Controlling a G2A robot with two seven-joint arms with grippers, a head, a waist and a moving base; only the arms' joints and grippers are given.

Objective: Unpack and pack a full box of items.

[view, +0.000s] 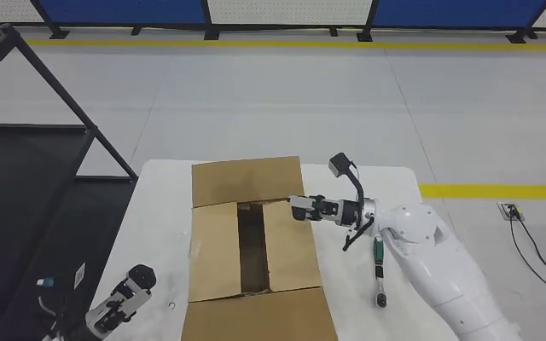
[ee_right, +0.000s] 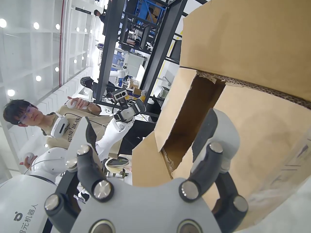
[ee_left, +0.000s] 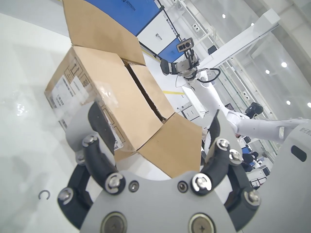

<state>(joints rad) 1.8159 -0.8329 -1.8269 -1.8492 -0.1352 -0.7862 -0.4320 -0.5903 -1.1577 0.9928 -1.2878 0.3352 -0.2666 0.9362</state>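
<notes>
A brown cardboard box [view: 223,256] stands mid-table. Its far and near flaps are folded outward, and its two side flaps lie almost flat with a dark slot [view: 252,249] between them. My right gripper [view: 299,207] is open and level over the far corner of the right-hand flap; in the right wrist view its fingers [ee_right: 149,122] straddle that flap's edge beside the box [ee_right: 255,127] opening. My left gripper [view: 107,322] is open low at the table's near left corner, apart from the box [ee_left: 102,73], with nothing between its fingers [ee_left: 156,115]. What the box holds is hidden.
A ratchet wrench with a green handle [view: 378,266] lies on the table right of the box, beside the right arm. A small C-shaped ring [view: 171,304] [ee_left: 44,194] lies on the table near the left gripper. A black metal frame [view: 60,128] stands off the table's left side.
</notes>
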